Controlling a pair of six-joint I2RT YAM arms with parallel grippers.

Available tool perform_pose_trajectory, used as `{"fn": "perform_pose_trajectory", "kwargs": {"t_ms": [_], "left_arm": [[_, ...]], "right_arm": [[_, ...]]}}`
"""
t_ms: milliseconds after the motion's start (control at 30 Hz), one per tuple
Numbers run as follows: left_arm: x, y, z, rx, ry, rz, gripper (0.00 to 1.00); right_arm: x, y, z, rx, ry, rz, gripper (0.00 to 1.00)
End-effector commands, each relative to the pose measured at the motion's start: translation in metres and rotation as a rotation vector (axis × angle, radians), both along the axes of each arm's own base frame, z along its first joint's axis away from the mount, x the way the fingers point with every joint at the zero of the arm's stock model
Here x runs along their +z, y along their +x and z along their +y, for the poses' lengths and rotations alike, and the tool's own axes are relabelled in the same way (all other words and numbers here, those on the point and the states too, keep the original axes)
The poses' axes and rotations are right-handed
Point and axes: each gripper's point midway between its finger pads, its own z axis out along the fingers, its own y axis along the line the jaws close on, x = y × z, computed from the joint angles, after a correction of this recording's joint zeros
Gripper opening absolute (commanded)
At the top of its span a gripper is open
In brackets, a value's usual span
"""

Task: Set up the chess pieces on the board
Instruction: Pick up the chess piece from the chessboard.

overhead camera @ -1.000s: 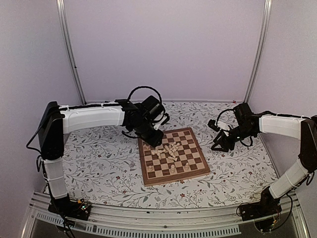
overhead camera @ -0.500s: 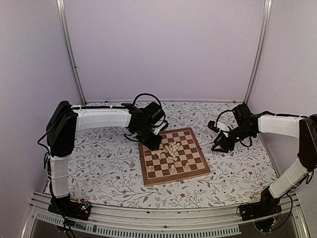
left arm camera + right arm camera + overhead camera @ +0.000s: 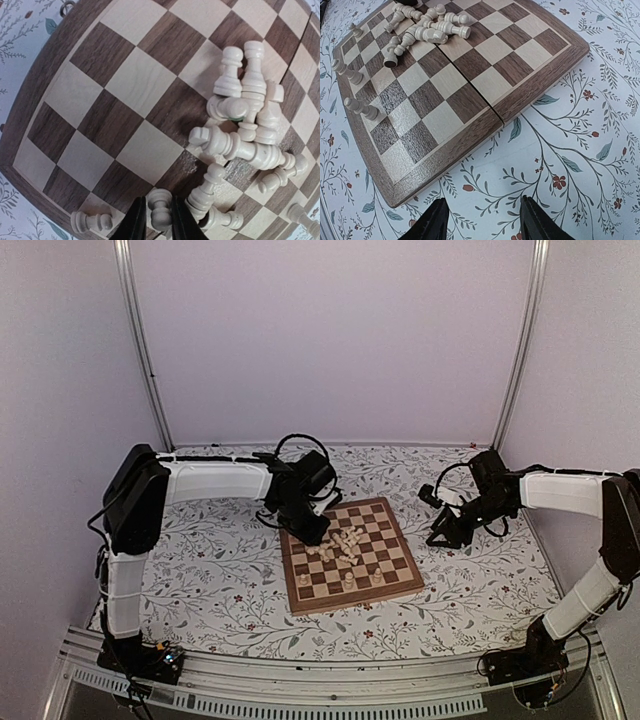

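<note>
The board [image 3: 360,597] lies mid-table on the flowered cloth. A heap of cream chess pieces [image 3: 245,115] lies toppled on its far half, also seen as a pale pile [image 3: 345,540] from above. My left gripper [image 3: 158,200] is down at the board's far left corner [image 3: 312,532], its black fingers closing on both sides of one small chess piece [image 3: 160,210]. Another piece [image 3: 92,220] lies flat beside it near the border. My right gripper [image 3: 482,200] hangs open over the cloth just off the board's right edge [image 3: 445,535], with nothing between its fingers.
Three pieces stand along the board's near rows [image 3: 348,583]; all of them show in the right wrist view [image 3: 362,107]. Metal frame posts [image 3: 140,340] and pale walls close in the table. The left arm's white link [image 3: 210,480] stretches over the cloth.
The left arm has reached further out and lowered its gripper to the board's far left corner. Its jaws have narrowed around the small piece. The right arm has stayed put.
</note>
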Motion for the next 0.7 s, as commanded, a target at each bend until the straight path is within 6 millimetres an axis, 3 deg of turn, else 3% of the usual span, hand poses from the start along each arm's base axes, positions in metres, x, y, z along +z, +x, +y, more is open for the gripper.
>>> {"fn": "perform_pose_trajectory", "kwargs": {"t_ms": [0,200,467,667], "left_arm": [[-0.002,0.012,0.000,-0.001,-0.006,-0.014,0.17],[0.005,0.021,-0.001,0.005,-0.016,-0.055,0.09],[0.032,0.034,-0.001,0.005,-0.023,-0.131,0.05],[0.061,0.006,-0.008,-0.065,-0.098,-0.122,0.05]], "right_arm": [[-0.006,-0.002,0.000,0.011,-0.013,0.003,0.52],[-0.006,-0.002,0.000,0.010,-0.015,0.003,0.52],[-0.007,-0.003,0.000,0.010,-0.016,0.006,0.52],[-0.006,-0.003,0.000,0.012,-0.014,0.005,0.52]]}}
